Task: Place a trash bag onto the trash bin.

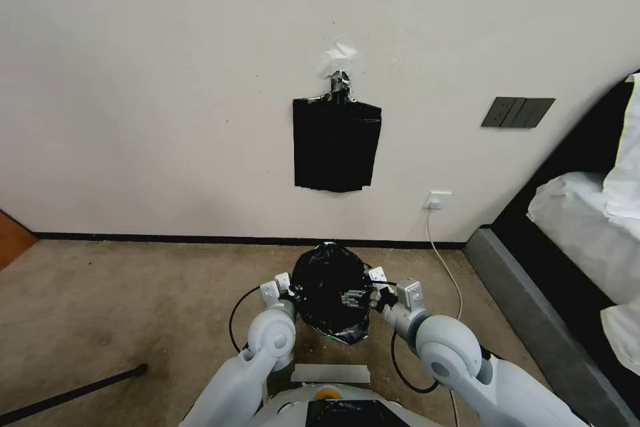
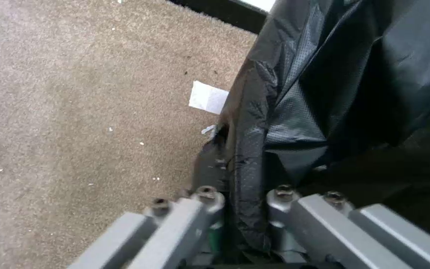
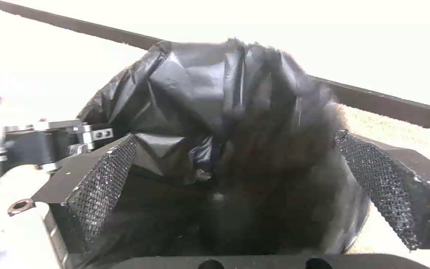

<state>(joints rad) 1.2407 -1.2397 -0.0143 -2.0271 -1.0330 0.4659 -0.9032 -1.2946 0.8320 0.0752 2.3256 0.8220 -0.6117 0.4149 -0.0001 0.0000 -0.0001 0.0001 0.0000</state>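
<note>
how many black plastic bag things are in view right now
2: the trash bag over the bin between the left gripper and right gripper, and a sheaf of bags taped to the wall.

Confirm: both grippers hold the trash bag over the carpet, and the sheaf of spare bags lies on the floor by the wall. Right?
Not quite. In the head view the sheaf hangs taped on the wall, not on the floor. The left gripper and right gripper do flank the trash bag over the carpet.

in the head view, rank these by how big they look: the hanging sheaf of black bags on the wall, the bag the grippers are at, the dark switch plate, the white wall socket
1. Sheaf of black bags, largest.
2. Trash bag between the left gripper and right gripper; it sits nearer the camera, so true size is unsure.
3. Switch plate.
4. Wall socket, smallest.
</note>
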